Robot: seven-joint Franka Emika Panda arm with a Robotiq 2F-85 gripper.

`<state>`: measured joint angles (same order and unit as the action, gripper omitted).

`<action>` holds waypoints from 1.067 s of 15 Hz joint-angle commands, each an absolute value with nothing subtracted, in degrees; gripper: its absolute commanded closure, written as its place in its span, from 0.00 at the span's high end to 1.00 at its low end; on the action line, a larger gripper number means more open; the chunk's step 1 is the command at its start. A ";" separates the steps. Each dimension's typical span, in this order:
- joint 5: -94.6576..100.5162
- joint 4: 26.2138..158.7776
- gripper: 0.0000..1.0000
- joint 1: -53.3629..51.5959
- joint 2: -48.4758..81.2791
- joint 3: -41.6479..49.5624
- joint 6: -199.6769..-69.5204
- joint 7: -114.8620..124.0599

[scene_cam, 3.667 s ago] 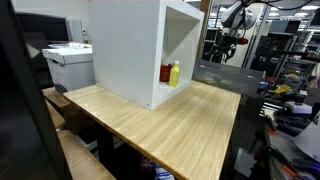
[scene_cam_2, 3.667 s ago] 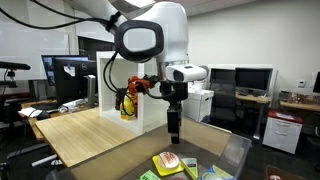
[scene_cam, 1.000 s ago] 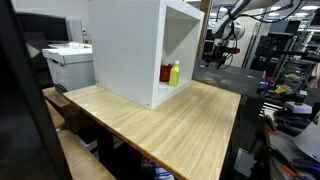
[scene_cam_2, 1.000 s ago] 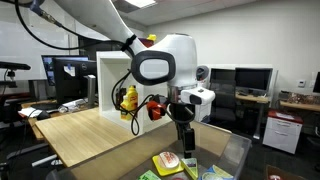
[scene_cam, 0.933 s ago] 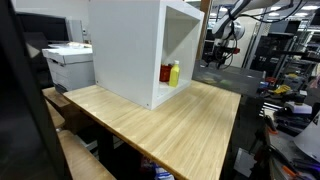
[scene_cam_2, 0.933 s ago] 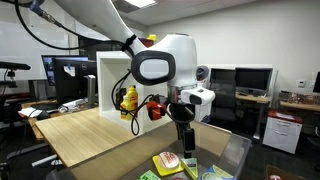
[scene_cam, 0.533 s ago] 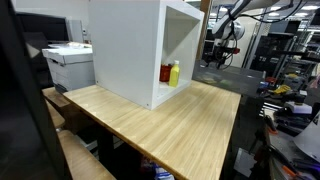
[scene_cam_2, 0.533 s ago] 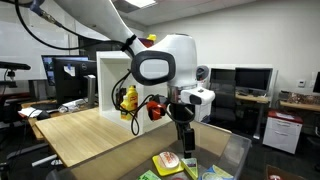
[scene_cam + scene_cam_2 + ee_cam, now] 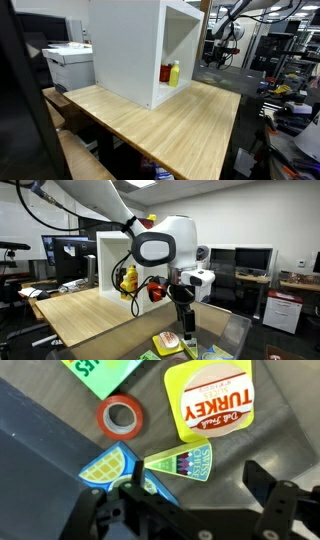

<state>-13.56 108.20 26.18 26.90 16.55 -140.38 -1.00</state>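
Note:
My gripper (image 9: 195, 485) is open, its two black fingers spread wide with nothing between them. It hangs over a dark grey surface (image 9: 40, 440) strewn with play food. Just below the fingers lies a green Swiss cheese wedge (image 9: 183, 462), with a blue box (image 9: 108, 468) beside it. Farther off are a red tape roll (image 9: 122, 417), a yellow turkey package (image 9: 213, 400) and a green packet (image 9: 105, 368). In an exterior view the gripper (image 9: 187, 327) hovers a little above these items (image 9: 170, 341), beyond the end of the wooden table (image 9: 90, 315).
A white open cabinet (image 9: 130, 50) stands on the wooden table (image 9: 160, 125), with a yellow bottle (image 9: 174, 73) and a red one (image 9: 165, 73) inside. A white box sits behind it. Monitors and desks fill the background (image 9: 250, 260).
Since the earliest frames the arm has come down and closer over the play food. Over the last second nothing has visibly moved.

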 commanded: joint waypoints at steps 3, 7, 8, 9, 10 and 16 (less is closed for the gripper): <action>-12.96 107.46 1.00 27.41 27.61 15.57 -141.20 -5.38; -12.96 107.22 1.00 27.73 27.66 15.27 -140.62 -7.97; -12.91 107.21 1.00 27.76 27.68 15.24 -140.69 -8.57; -12.94 107.19 1.00 27.82 27.70 15.19 -140.77 -9.06; -12.94 107.17 1.00 27.90 27.71 15.12 -140.73 -9.62; -12.91 106.35 1.00 29.19 27.99 14.08 -139.96 -14.32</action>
